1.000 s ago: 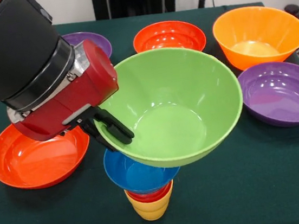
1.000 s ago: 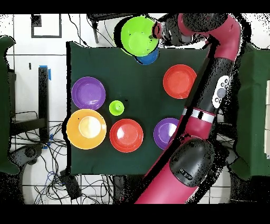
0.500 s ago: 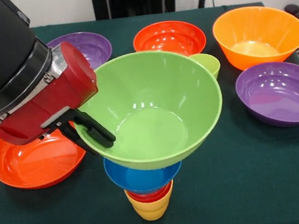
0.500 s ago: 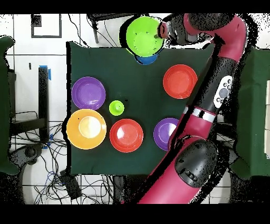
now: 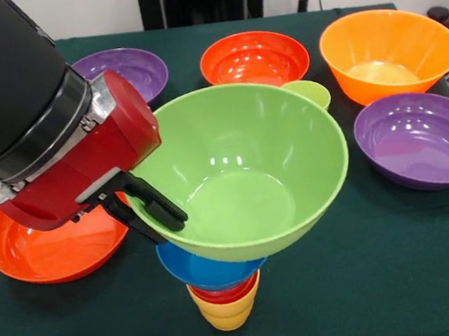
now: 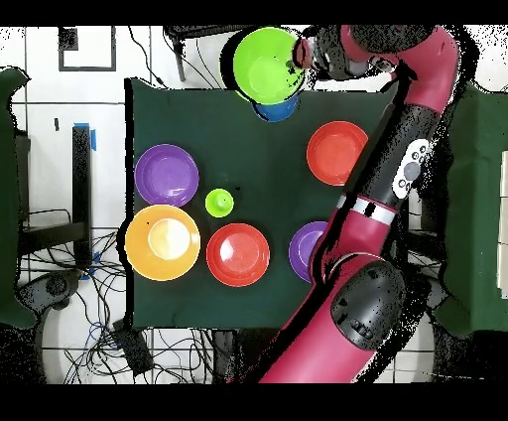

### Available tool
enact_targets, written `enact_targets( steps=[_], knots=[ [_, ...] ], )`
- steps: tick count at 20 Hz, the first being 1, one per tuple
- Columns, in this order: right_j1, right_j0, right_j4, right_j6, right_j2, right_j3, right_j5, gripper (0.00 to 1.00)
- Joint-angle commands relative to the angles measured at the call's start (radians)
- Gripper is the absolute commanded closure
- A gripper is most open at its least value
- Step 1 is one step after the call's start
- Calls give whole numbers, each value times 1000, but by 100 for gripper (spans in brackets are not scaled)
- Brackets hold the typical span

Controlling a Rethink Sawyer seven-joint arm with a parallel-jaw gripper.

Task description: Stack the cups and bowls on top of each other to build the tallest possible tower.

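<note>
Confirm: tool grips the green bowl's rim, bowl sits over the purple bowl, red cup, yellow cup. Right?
One slip: the bowl directly under the green bowl is the blue bowl, not purple, as the front view shows. The rest holds: the tool grips its rim, with red cup and yellow cup below.

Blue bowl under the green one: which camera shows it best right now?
The front view. There the blue bowl shows its rim and side beneath the green bowl, sitting on the red cup. The overhead view shows only a blue sliver past the green bowl's edge.
</note>
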State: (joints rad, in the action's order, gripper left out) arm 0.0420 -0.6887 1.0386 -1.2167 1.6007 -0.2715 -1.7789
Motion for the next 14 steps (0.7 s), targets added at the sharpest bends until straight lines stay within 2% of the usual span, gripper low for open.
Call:
enact_targets(
  steps=[1,14],
  knots=[
    [-13,-8,109,322,54,54,-104,100],
    [-31,-27,229,379,151,79,-135,100]
  ],
)
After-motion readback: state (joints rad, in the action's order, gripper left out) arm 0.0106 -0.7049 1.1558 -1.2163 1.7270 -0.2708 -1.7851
